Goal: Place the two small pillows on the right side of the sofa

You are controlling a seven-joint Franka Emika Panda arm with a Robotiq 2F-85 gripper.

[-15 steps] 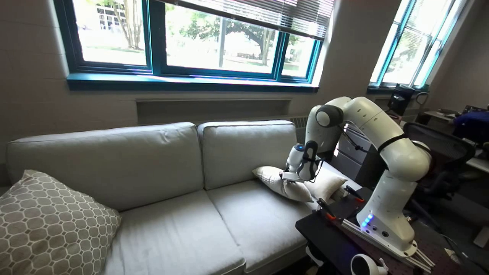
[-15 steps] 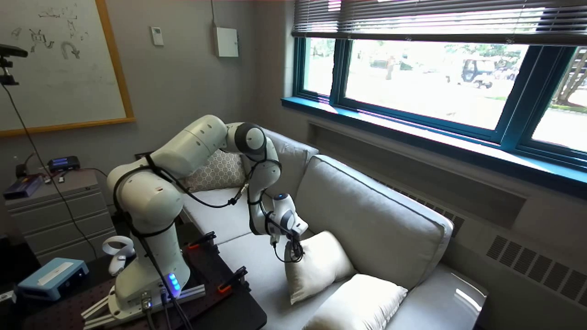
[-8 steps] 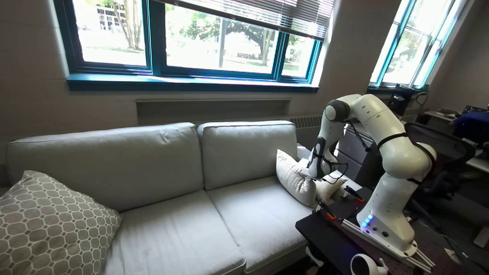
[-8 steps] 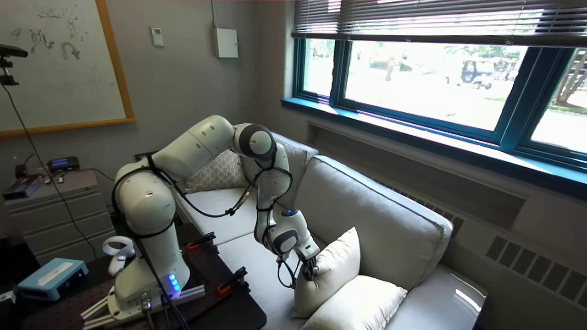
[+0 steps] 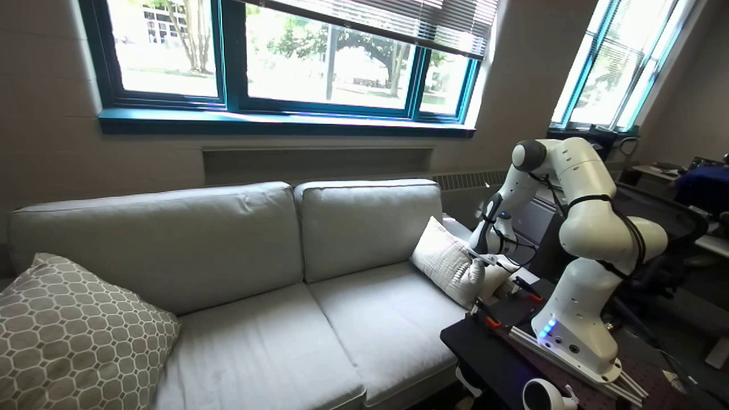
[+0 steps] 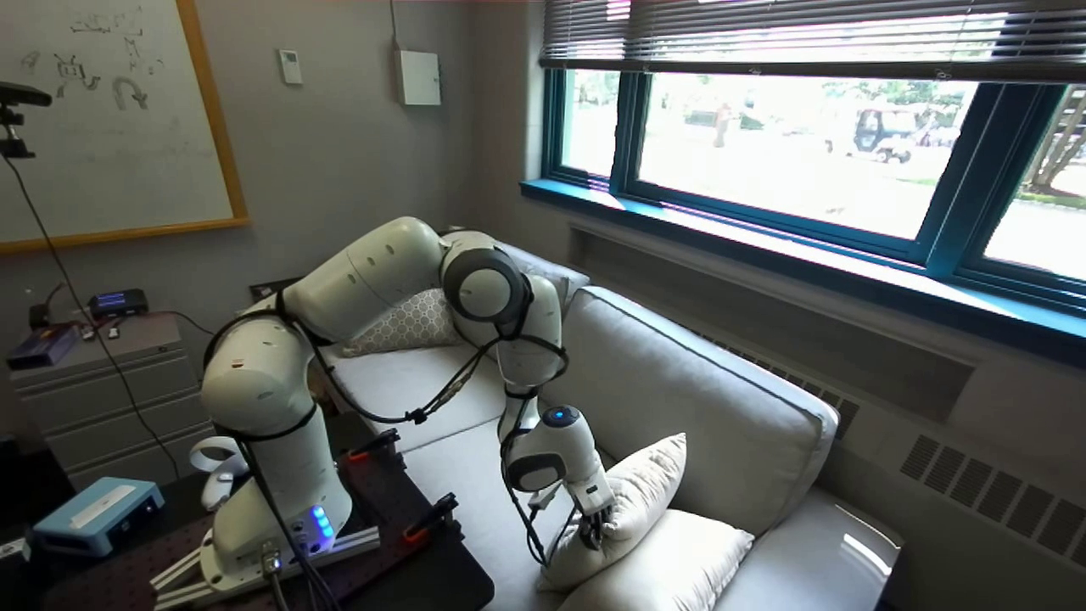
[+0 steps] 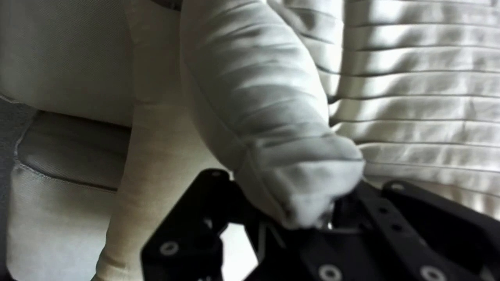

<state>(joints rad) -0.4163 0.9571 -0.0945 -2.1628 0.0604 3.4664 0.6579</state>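
Note:
Two small cream pillows are at the end of the light grey sofa (image 5: 245, 341) by the robot's table. My gripper (image 5: 481, 259) is shut on the edge of one pillow (image 5: 441, 256); its fabric bunches between the fingers in the wrist view (image 7: 299, 187). This held pillow (image 6: 653, 479) is tilted up on the seat and leans against the second pillow (image 6: 670, 556). The second pillow (image 5: 496, 278) lies by the sofa arm; in an exterior view it is mostly hidden behind the held pillow and gripper. The held pillow's ribbed face (image 7: 422, 89) fills the wrist view's right side.
A larger patterned beige cushion (image 5: 85, 330) leans at the sofa's far end from the robot. The sofa's back cushions (image 6: 679, 390) stand behind the pillows. The dark robot table (image 5: 478, 347) with clamps (image 5: 487, 313) stands close to the seat front. The padded sofa arm (image 6: 823, 543) lies beyond the second pillow.
My gripper has carried the held pillow along the seat toward the sofa arm and the second pillow. The held pillow has turned from lying flatter to standing more upright, its top corner raised.

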